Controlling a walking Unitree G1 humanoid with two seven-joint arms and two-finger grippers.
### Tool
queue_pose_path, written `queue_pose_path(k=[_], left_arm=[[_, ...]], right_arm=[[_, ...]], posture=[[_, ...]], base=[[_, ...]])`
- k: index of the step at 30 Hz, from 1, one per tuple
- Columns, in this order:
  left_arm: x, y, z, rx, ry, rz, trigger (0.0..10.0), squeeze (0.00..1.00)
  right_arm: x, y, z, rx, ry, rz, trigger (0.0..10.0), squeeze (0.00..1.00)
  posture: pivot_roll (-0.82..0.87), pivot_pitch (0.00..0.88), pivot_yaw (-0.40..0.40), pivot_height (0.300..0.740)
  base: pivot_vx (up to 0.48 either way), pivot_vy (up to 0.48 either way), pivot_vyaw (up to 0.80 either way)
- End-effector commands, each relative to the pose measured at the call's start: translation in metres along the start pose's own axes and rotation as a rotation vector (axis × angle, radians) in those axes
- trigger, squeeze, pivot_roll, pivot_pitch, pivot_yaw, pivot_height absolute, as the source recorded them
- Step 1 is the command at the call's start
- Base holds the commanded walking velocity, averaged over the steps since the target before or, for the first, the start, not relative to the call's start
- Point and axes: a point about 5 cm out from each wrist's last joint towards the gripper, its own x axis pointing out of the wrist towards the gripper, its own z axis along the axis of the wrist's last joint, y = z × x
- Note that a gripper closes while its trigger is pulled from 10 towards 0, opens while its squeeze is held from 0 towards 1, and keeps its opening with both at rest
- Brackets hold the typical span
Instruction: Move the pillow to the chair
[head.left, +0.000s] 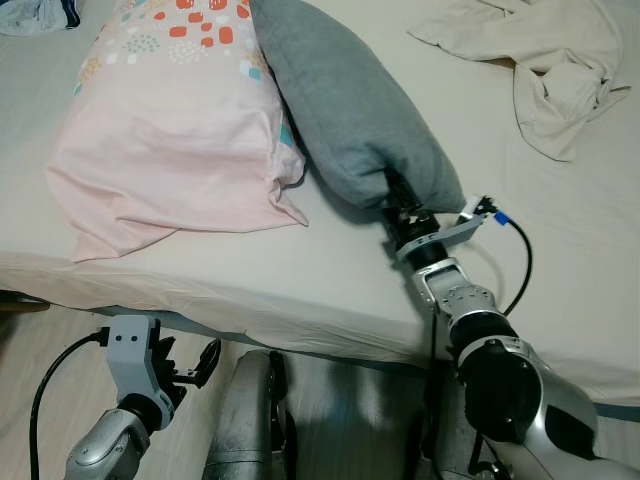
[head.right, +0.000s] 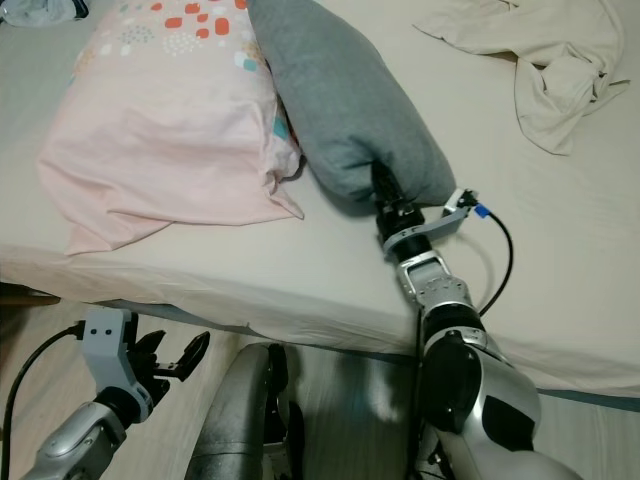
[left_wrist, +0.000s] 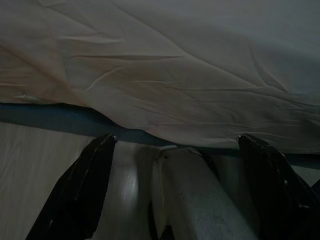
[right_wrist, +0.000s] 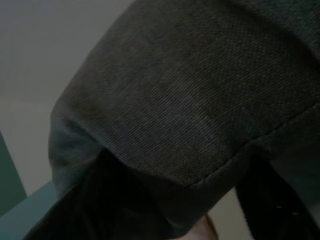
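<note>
On the bed (head.left: 330, 280), two pillows — right hand (head.left: 400, 196) pinching grey pillow (head.left: 350, 100), left hand (head.left: 190, 368) spread.

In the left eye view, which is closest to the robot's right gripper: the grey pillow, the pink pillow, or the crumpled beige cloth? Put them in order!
From the right gripper, nearest first:
1. Grey pillow: the gripper is at its near end, touching it.
2. Pink pillow: to the robot's left, beside the grey one.
3. Crumpled beige cloth: far back on the bed, to the robot's right.
</note>
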Motion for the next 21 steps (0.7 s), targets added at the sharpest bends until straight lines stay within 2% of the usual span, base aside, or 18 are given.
queue_pose_path(k=[1,10,12,16,19,21], left_arm=[[-0.007,0.005,-0.008,-0.001,0.042,0.014,10.0,0.00],[-0.002,0.002,-0.009,-0.009,0.033,0.009,10.0,0.00],[0.003,0.000,-0.010,-0.018,0.027,0.009,10.0,0.00],[0.010,-0.002,-0.013,-0.028,0.020,0.004,10.0,0.00],[0.017,-0.003,-0.016,-0.044,0.012,0.004,10.0,0.00],[0.023,-0.004,-0.017,-0.052,0.006,-0.001,10.0,0.00]], right_arm=[[-0.001,0.000,0.001,-0.028,-0.001,0.010,0.0,0.00],[0.005,0.008,0.006,-0.076,0.016,0.072,0.0,0.00],[0.004,0.007,0.001,-0.126,0.054,0.076,0.0,0.00],[-0.005,-0.003,-0.011,-0.219,0.122,0.014,0.0,0.00],[-0.016,-0.013,-0.024,-0.303,0.164,-0.039,0.0,0.00],[-0.022,-0.020,-0.035,-0.337,0.223,-0.087,0.0,0.00]], posture=[[0.30,0.431,0.136,0.565],[0.27,0.414,0.123,0.565],[0.25,0.404,0.115,0.565],[0.23,0.364,0.100,0.565],[0.19,0.301,0.076,0.565],[0.18,0.282,0.069,0.565]], base=[[0.000,0.000,0.00],[0.000,0.000,0.00],[0.000,0.000,0.00],[0.000,0.000,0.00],[0.000,0.000,0.00],[0.000,0.000,0.00]])
